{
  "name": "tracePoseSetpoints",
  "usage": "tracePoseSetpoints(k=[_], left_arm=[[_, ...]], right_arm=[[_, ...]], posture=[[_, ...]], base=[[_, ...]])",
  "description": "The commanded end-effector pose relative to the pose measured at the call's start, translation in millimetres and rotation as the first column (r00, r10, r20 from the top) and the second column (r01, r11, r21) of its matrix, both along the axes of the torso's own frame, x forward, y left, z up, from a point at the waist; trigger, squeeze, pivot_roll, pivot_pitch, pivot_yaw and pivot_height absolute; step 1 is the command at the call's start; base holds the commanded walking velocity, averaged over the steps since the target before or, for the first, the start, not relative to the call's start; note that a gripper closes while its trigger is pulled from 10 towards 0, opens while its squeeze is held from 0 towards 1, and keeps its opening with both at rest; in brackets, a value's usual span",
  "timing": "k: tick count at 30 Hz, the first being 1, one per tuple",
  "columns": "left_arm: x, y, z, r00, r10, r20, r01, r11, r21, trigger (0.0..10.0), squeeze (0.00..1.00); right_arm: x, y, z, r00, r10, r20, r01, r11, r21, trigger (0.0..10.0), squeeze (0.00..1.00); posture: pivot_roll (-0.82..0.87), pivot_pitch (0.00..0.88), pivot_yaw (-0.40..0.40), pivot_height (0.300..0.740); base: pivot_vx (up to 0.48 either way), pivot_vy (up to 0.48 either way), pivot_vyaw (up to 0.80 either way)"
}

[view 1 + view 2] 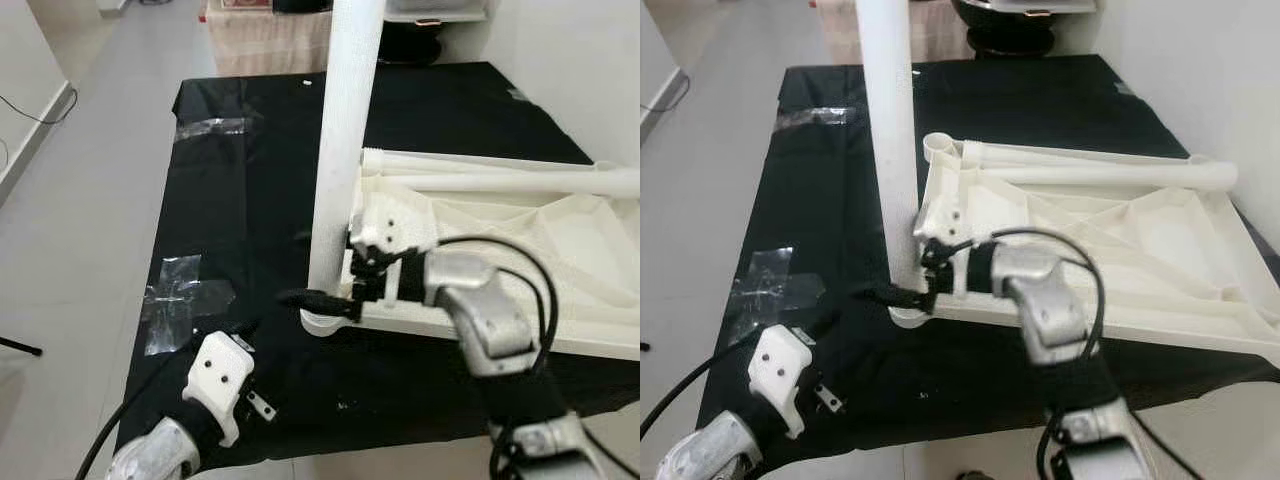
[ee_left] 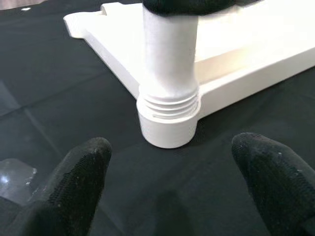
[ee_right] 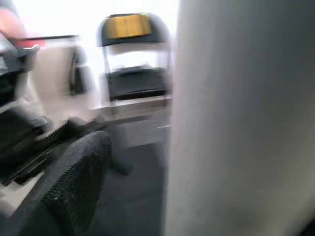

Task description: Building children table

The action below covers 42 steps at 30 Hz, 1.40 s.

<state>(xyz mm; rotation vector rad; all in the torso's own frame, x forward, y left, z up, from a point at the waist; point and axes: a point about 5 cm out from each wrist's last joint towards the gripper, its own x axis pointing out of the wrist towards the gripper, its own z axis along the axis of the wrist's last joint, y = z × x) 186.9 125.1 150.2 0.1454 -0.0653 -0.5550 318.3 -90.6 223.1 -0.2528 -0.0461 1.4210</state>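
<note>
A white tabletop [image 1: 500, 260] lies upside down on a table under a black cloth [image 1: 250, 200]. One white table leg [image 1: 345, 130] stands upright in the near-left corner socket [image 2: 167, 123], its threads showing above the collar. My right gripper [image 1: 325, 298] is open around this leg just above the socket, with one black finger [image 3: 74, 182] seen beside the leg. My left gripper [image 2: 172, 182] is open, low over the cloth just short of the socket, both fingertips [image 2: 78, 172] pointing at it. Two more legs [image 1: 1090, 172] lie along the tabletop's far edge.
Clear tape patches [image 1: 185, 290] sit on the cloth left of the tabletop, with another [image 1: 210, 128] farther back. The cloth's front edge runs close under my arms. Grey floor [image 1: 90, 200] lies to the left. A folding chair [image 3: 133, 54] stands beyond the table.
</note>
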Motion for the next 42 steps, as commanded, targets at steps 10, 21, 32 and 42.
tracePoseSetpoints(k=[10, 21, 32, 42], left_arm=[[-17.4, -1.9, 3, 0.999, -0.022, -0.034, 0.023, 1.0, 0.013, 10.0, 0.0], [-17.9, -2.0, 3, 0.999, -0.028, -0.045, 0.029, 1.0, 0.009, 10.0, 0.0], [-1.7, 3.4, 0, 0.999, -0.025, -0.029, 0.025, 1.0, 0.002, 10.0, 0.0], [8.2, 2.7, -3, 1.0, -0.002, -0.011, 0.003, 1.0, 0.008, 10.0, 0.0]], right_arm=[[32.5, 6.8, 26, 0.983, 0.162, -0.084, -0.156, 0.985, 0.072, 0.0, 0.0], [27.4, -4.2, 24, 0.985, 0.171, -0.027, -0.168, 0.982, 0.09, 0.0, 0.0], [-58.4, 21.8, -59, 0.57, -0.822, -0.001, 0.822, 0.57, -0.003, 0.0, 0.0], [-34.0, 39.0, -34, 0.837, -0.534, -0.119, 0.547, 0.824, 0.149, 10.0, 1.0]], posture=[[0.15, 0.265, -0.031, 0.74], [0.1, 0.259, -0.038, 0.74], [0.01, 0.19, -0.014, 0.74], [0.04, 0.139, -0.034, 0.74]], base=[[0.0, 0.0, 0.0], [0.0, 0.0, 0.0], [0.0, 0.0, 0.0], [0.0, 0.0, 0.0]])
